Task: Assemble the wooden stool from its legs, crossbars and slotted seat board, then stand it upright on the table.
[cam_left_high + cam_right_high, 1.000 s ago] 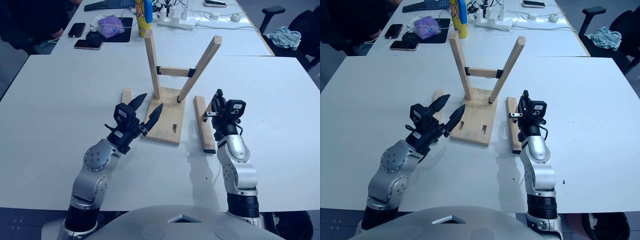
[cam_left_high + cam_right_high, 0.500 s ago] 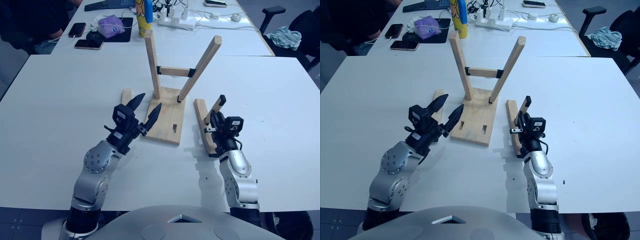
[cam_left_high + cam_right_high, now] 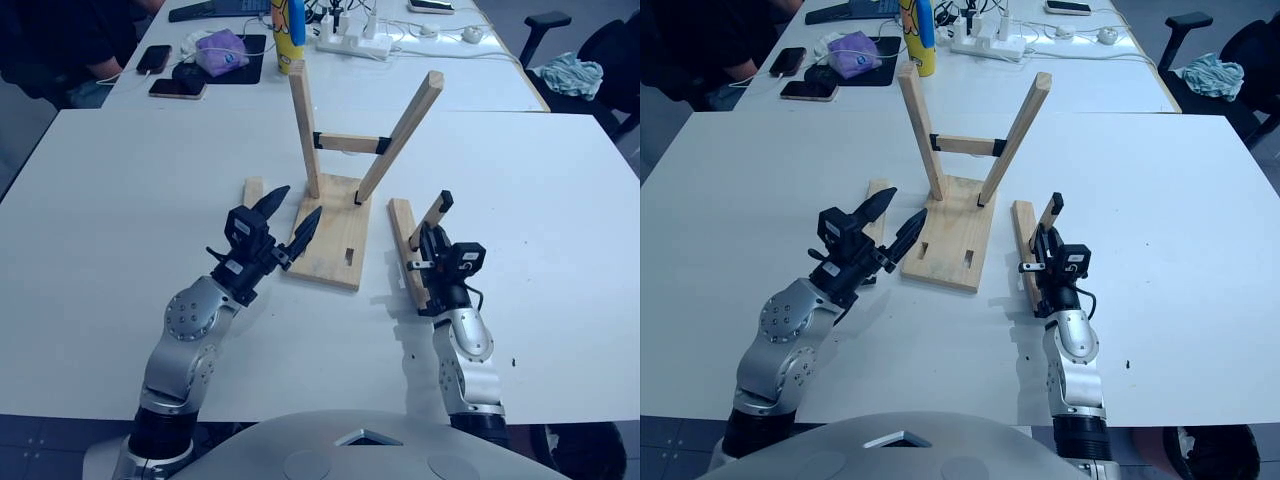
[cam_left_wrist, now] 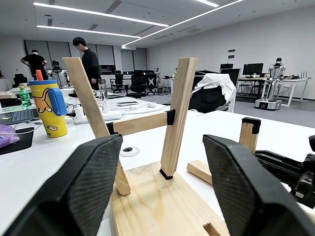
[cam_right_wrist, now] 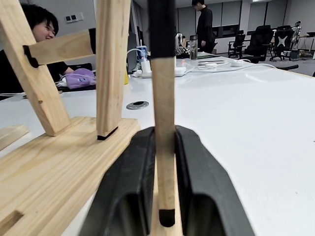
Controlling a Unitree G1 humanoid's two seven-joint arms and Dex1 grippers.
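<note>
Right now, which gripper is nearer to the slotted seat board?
Left. The left gripper hangs open at the left edge of the seat board. The right gripper sits off to its right, shut on the crossbar of a loose leg.

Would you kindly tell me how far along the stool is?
Done: two pale wooden legs joined by a crossbar stand in the slotted seat board. In hand: the right gripper is shut on a loose black-tipped crossbar; the left gripper hovers open. Left: the remaining legs, then turning it upright.

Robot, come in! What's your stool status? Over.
Left gripper open, at seat board. Right gripper shut on loose crossbar. Two legs standing in board. Nothing blocking.
</note>
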